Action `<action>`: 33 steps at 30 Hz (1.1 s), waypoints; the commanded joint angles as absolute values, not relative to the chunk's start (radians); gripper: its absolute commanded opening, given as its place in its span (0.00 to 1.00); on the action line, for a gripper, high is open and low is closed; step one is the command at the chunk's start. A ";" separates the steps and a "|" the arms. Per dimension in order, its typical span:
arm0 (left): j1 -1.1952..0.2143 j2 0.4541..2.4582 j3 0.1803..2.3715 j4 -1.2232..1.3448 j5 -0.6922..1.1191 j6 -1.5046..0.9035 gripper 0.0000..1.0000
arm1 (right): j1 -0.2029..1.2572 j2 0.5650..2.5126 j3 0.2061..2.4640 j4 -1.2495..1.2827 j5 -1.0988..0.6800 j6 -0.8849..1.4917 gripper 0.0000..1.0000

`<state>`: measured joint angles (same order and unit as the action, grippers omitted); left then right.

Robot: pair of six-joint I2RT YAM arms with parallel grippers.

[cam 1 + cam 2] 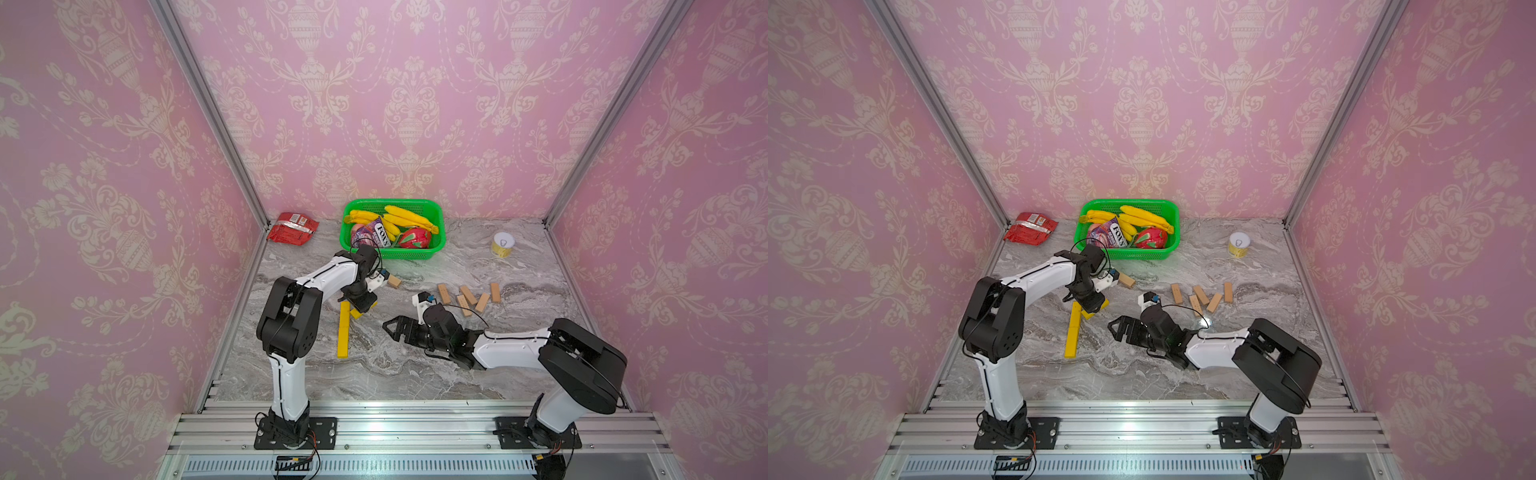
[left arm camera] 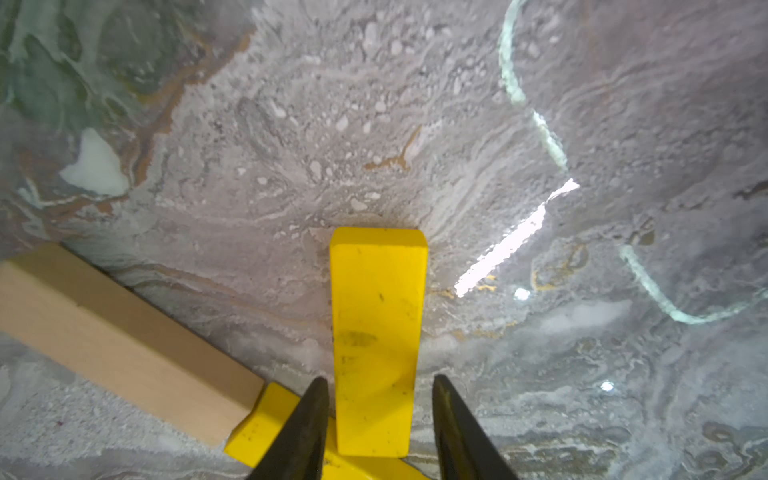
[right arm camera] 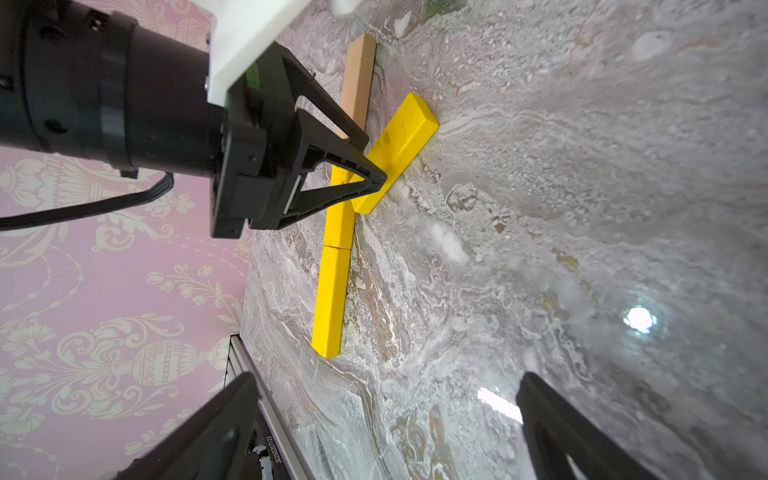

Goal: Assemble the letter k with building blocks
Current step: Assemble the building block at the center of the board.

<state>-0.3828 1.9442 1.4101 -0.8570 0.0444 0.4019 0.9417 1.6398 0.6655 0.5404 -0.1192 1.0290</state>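
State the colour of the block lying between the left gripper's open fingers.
Bright yellow. The block shows best in the left wrist view.

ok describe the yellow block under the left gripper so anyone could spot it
Find the green basket at the back, then the left gripper in front of it. Between its open jaws lies a yellow block. Unlike the two yellow blocks laid end to end, it slants off their line.

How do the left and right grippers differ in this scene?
The left gripper points down at the table; the right gripper points sideways along it. The left gripper's jaws flank a slanted yellow block, just clear of it; the right gripper's stand wider, with nothing between. Both are black and open.
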 commanded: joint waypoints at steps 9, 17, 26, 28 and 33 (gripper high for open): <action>-0.388 1.839 1.540 -0.990 0.023 0.288 0.59 | 0.941 1.651 0.718 0.511 -0.134 1.030 1.00; -0.373 1.718 1.493 -0.964 0.079 0.191 0.82 | 0.969 1.670 0.811 0.436 -0.141 1.004 1.00; -0.323 1.663 1.486 -0.880 0.266 -0.016 0.99 | 0.973 1.664 1.319 -0.389 -0.052 0.630 1.00; -0.291 1.637 1.433 -0.811 0.341 -0.084 0.99 | 0.964 1.690 1.434 -0.539 -0.028 0.531 1.00; -0.166 1.595 1.317 -0.622 0.632 -0.272 0.99 | 0.899 1.781 1.649 -0.775 -0.004 0.378 1.00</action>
